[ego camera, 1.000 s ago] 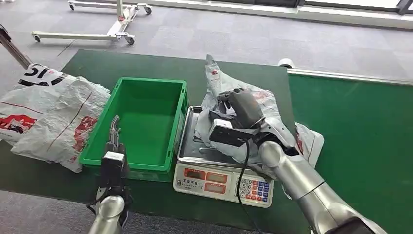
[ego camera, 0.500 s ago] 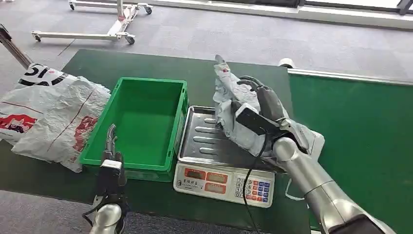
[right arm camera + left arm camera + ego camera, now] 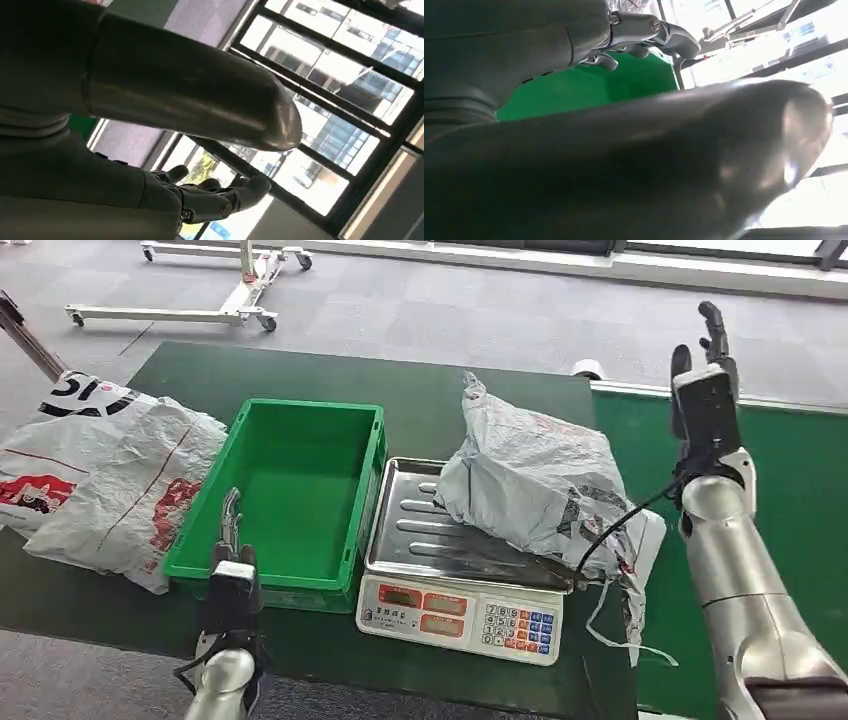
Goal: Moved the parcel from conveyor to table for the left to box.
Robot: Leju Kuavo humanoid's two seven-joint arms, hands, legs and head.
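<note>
Parcel (image 3: 535,480): you have one grey crumpled poly bag with red and black print, lying on the steel pan of the weighing scale (image 3: 440,540) and spilling over its right side toward the green conveyor (image 3: 790,510); nothing holds it. Scale: it stands on the dark green worktop (image 3: 300,375), just beside the right wall of the green box (image 3: 290,490), keypad and three red displays facing you. Box: open-topped and rectangular, green floor bare. Right robot hand (image 3: 705,365): raised above the conveyor edge, well apart from the parcel, fingers pointing up and spread, holding nothing; your right wrist view shows the same hand (image 3: 220,192) with its fingers loosely extended against bright windows. Left robot hand (image 3: 230,530): low at the box's near wall, fingers extended forward over the rim, holding nothing; your left wrist view shows its fingers (image 3: 639,35) above the green interior. Other parcels (image 3: 100,470): a heap of white bags with red print, left of the box on the worktop. Wheeled frame (image 3: 235,285): on the grey carpet beyond.
</note>
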